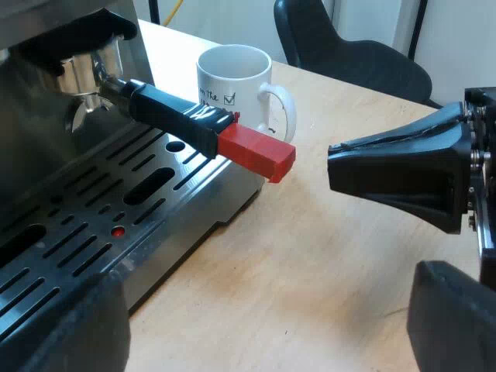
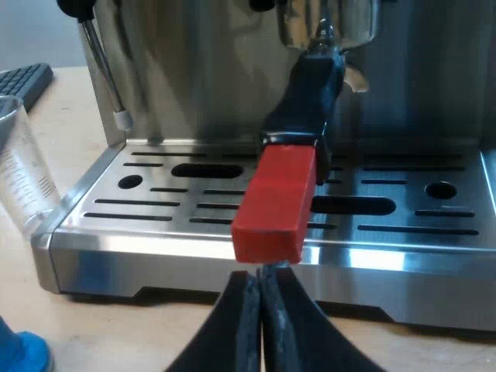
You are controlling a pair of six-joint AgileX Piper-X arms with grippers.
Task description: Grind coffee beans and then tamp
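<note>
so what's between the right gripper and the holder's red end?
Nothing. In the left wrist view the gap between the right gripper and the red end is bare table.

**Robot body: matte black, wedge-shaped**

The right hand (image 2: pixel 260 280) has two matte black fingers (image 2: pixel 229 329), broad at the base and narrowing to thin tips, with a fine seam where they meet. From the side it forms a dark wedge with small metal screws (image 1: pixel 473 155) at its base. The left hand (image 1: pixel 267 285) has black, blunt, thick fingers (image 1: pixel 457 318).
</note>
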